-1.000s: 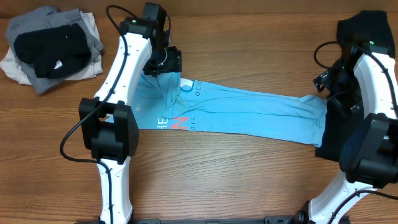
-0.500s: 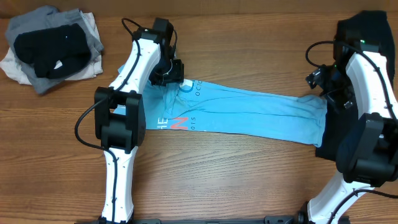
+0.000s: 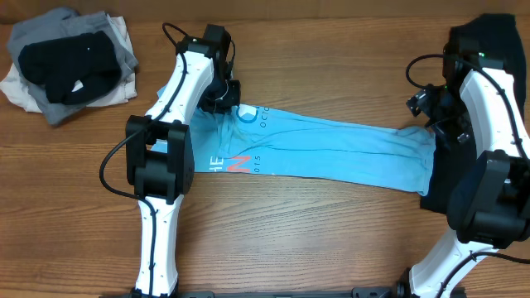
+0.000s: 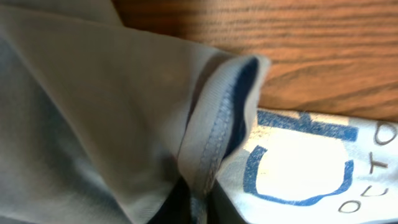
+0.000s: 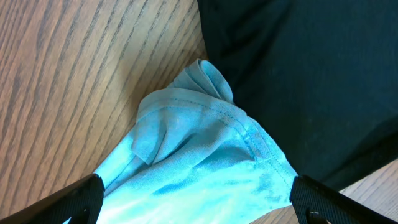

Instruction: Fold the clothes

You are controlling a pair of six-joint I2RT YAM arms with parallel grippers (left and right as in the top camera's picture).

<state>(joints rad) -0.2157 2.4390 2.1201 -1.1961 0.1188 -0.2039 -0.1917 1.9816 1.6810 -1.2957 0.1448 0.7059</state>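
Note:
A light blue T-shirt with white print and red-and-white lettering lies stretched across the table. My left gripper sits at its upper left edge. In the left wrist view the left gripper is shut on a raised fold of the hem, beside the white print. My right gripper hovers over the shirt's bunched right end. Its fingers stand wide apart with nothing gripped. A black garment lies under that end.
A pile of grey, black and cream clothes sits at the back left corner. The black garment spreads along the right side beneath the right arm. Bare wooden table lies in front of the shirt.
My left gripper has lowered onto the shirt's upper edge and closed on a fold of it. The right arm has edged a little to the left, its gripper still open.

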